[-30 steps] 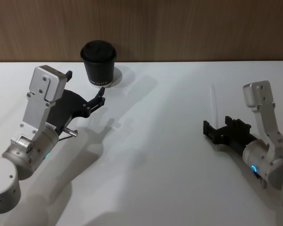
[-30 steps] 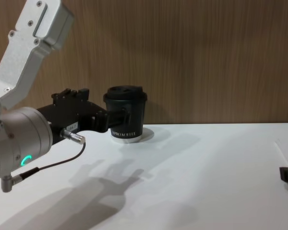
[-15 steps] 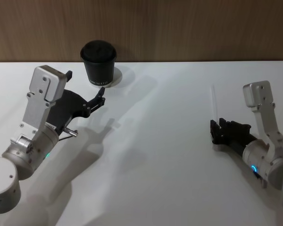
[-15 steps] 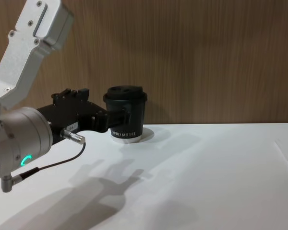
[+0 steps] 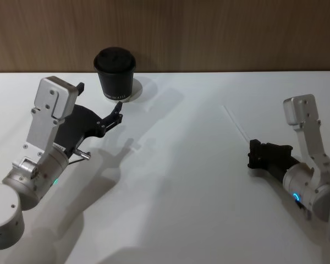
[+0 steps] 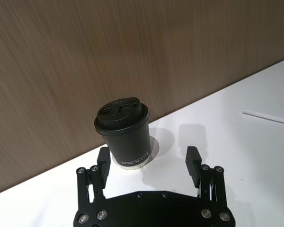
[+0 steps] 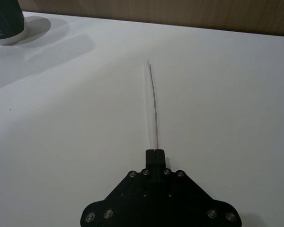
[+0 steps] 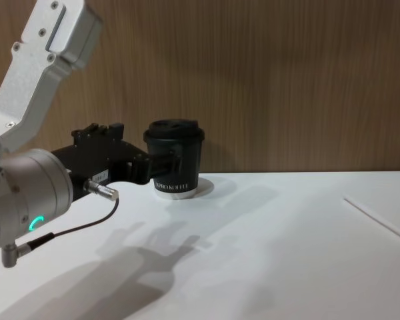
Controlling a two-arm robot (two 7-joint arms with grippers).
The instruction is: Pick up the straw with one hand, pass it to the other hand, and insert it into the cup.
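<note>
The right gripper (image 7: 155,152) is pinched closed on one end of the white straw (image 7: 154,101), which stretches away from it over the white table (image 5: 181,181). The left gripper (image 6: 148,158) hangs spread wide just before the black lidded cup (image 6: 125,132).

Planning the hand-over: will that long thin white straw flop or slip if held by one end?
Probably light and slightly bendy: the long thin white straw bows beyond the shut right gripper. Pinched only at its tip, it may swivel. Dropped, it would likely roll on the smooth white table.
</note>
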